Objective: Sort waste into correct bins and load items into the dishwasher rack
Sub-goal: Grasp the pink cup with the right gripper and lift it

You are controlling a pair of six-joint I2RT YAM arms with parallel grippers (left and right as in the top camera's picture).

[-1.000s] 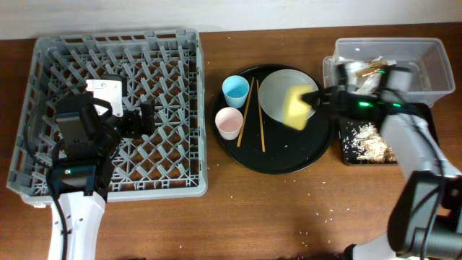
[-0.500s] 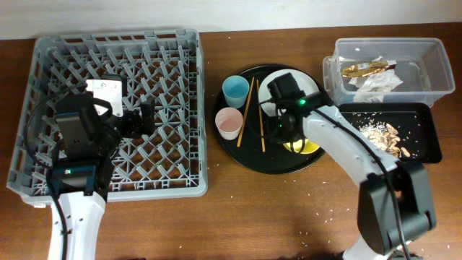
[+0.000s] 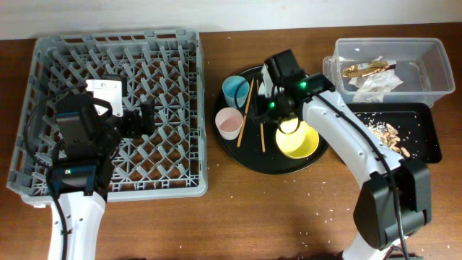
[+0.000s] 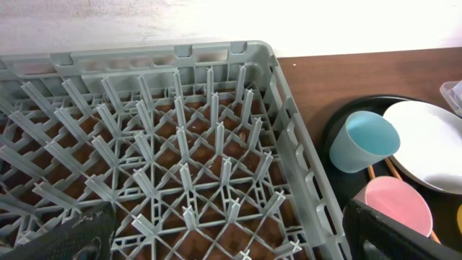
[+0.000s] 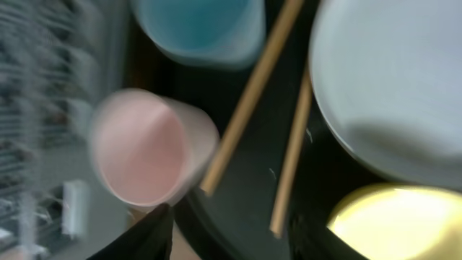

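Observation:
The grey dishwasher rack (image 3: 43,79) fills the left side, and my left gripper (image 3: 142,120) hovers open over its pegs (image 4: 180,173), holding nothing. On the round black tray (image 3: 238,155) stand a light blue cup (image 3: 235,90), a pink cup (image 3: 229,123), two chopsticks (image 3: 247,112) and a yellow bowl (image 3: 297,141). The white plate (image 5: 390,87) is mostly hidden under my right arm. My right gripper (image 3: 276,114) hangs open above the chopsticks (image 5: 249,101), just left of the bowl (image 5: 390,220), with nothing between its fingers.
The clear tub (image 3: 433,54) at the back right holds a gold wrapper (image 3: 368,68) and a crumpled napkin (image 3: 377,85). In front of it, the shallow black tray (image 3: 426,144) holds food scraps (image 3: 393,133). Crumbs (image 3: 317,217) dot the table's front.
My right arm swung left from the bins with the yellow bowl, set it on the round tray and opened its jaws. The left arm stayed still.

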